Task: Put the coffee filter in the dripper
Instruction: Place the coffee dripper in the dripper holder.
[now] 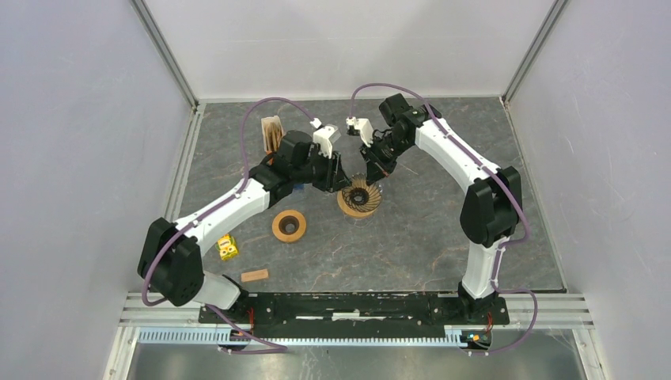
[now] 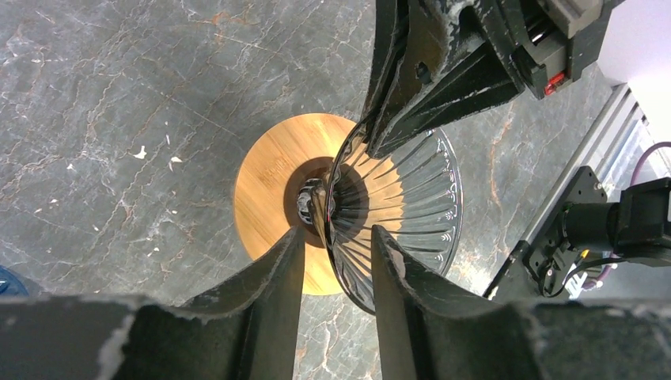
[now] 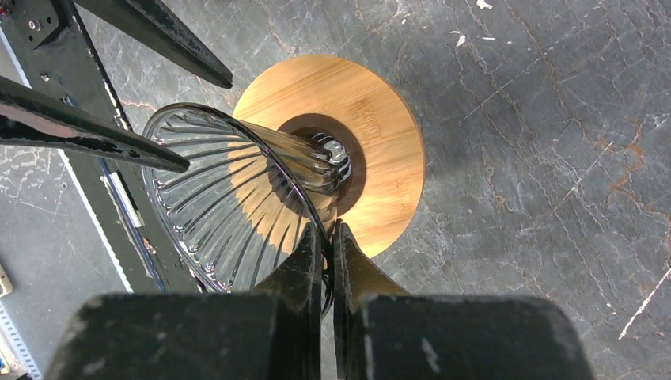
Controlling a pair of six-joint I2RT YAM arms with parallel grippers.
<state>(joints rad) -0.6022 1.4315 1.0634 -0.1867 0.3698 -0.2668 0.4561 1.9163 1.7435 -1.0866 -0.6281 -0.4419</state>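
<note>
I've got R pincer (image 3: 326, 229) clamped on dripper (image 3: 229, 214) rim, L pincer (image 2: 336, 237) half-wide astride opposite rim; I fear uneven L squeeze tips it off wood base (image 3: 372, 111).

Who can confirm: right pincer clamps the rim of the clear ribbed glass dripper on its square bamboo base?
Not quite. The bamboo base is round, not square; the right wrist view shows it. The rest holds: the right pincer clamps the rim of the clear ribbed glass dripper.
</note>
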